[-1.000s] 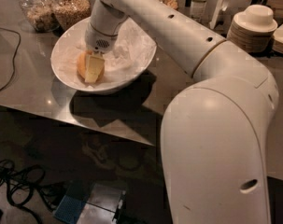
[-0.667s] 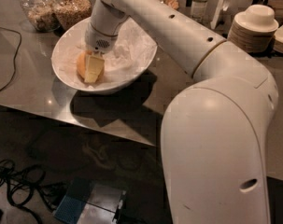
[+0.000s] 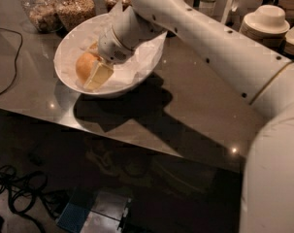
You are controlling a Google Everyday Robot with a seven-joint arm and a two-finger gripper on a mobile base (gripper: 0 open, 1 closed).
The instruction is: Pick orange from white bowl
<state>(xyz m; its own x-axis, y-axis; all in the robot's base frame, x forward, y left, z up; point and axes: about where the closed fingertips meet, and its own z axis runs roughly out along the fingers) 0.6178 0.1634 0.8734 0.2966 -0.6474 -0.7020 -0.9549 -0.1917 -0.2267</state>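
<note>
Where the white bowl point(image 3: 65, 50) stands on the grey table point(image 3: 195, 96), the orange point(image 3: 83, 64) lies inside it on crumpled paper point(image 3: 139, 62). Gripper point(image 3: 90, 66): inside the bowl, fingers shut beside the orange. Glass jars point(image 3: 59, 6): behind the bowl.

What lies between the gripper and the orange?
Nothing that the camera view shows: the gripper, down inside the white bowl, sits right against the orange, with no paper or other object between them.
</note>
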